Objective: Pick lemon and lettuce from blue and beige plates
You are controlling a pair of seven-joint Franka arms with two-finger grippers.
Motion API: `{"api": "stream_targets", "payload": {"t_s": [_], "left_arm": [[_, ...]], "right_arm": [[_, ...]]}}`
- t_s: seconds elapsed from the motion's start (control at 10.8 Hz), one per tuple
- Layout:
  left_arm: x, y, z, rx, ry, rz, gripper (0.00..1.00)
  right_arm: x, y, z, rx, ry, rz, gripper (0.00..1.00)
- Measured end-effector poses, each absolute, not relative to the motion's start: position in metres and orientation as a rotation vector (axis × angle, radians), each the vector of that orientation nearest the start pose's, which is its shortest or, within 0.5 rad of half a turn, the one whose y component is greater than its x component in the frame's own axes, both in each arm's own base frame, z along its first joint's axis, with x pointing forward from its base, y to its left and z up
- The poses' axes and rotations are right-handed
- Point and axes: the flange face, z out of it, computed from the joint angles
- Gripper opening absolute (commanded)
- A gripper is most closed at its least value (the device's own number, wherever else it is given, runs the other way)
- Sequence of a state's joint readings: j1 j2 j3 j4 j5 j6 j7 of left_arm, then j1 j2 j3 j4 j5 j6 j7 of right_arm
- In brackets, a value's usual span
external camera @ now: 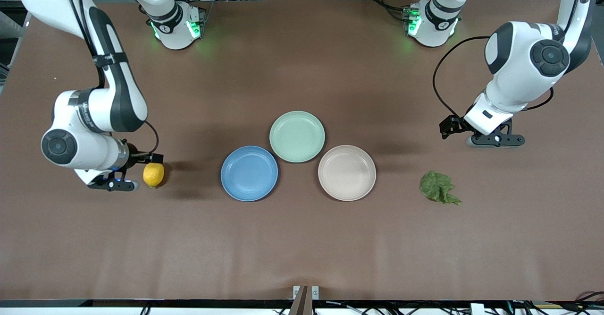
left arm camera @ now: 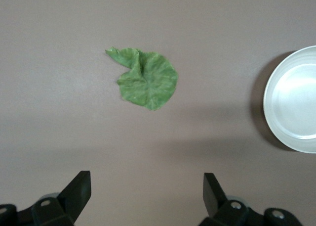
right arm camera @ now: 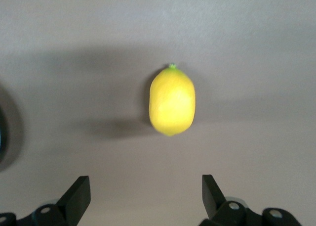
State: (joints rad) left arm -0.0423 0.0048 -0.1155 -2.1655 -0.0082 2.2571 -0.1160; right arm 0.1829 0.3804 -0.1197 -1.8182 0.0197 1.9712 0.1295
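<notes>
Yellow first: the lemon (external camera: 154, 174) sits on the bare brown table (external camera: 302, 239) toward the right arm's end, well apart from the blue plate (external camera: 249, 173), not on it. My right gripper (external camera: 113, 183) is well above the lemon's level, and in the right wrist view its fingers (right arm camera: 79, 194) are spread wide with nothing between them, the lemon (right arm camera: 172, 100) lying ahead of them.

Moving along, 3 plates cluster mid-table: blue, then a green plate (external camera: 297, 136) farther from the front camera, then the beige plate (external camera: 347, 172). All 3 look empty to me, so the task wording and the table disagree.

Next the lettuce (external camera: 439, 188), a crumpled leaf flat on the table between the beige plate and the left arm's end. My left gripper (external camera: 495, 140) hovers over bare table near it, released and empty; the left wrist view shows the leaf (left arm camera: 146, 77) ahead of the parted fingers (left arm camera: 213, 191).

To do this well, I'd centre each gripper over its item before descending: straddle the lemon across its narrow width so it can't roll, and pinch the lettuce at its raised fold, since a flat leaf gives the pads little to catch.
</notes>
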Motion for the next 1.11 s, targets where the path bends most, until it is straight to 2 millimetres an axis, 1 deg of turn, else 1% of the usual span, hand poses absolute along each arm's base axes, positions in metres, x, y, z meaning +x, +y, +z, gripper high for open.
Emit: {"api": "stream_targets", "payload": {"t_s": [0.09,0.28,0.56,0.65,1.11], "left_arm": [[0.538,-0.085,0.409,-3.157,0.056,-0.156,1.00],[0.538,-0.085,0.435,-3.154,0.062,-0.167,1.00],[0.545,-0.087,0.494,-3.151,0.078,-0.146,1.00],[0.548,-0.088,0.512,-3.151,0.079,-0.160,1.00],[0.554,-0.090,0.585,-3.153,0.081,-0.237,1.00]], "right_arm": [[0.606,0.047,0.317,-3.167,0.108,0.358,1.00],[0.595,0.046,0.325,-3.163,0.107,0.358,1.00],[0.576,0.044,0.344,-3.152,0.108,0.378,1.00],[0.570,0.044,0.354,-3.148,0.107,0.397,1.00],[0.546,0.042,0.409,-3.130,0.104,0.441,1.00]]}}
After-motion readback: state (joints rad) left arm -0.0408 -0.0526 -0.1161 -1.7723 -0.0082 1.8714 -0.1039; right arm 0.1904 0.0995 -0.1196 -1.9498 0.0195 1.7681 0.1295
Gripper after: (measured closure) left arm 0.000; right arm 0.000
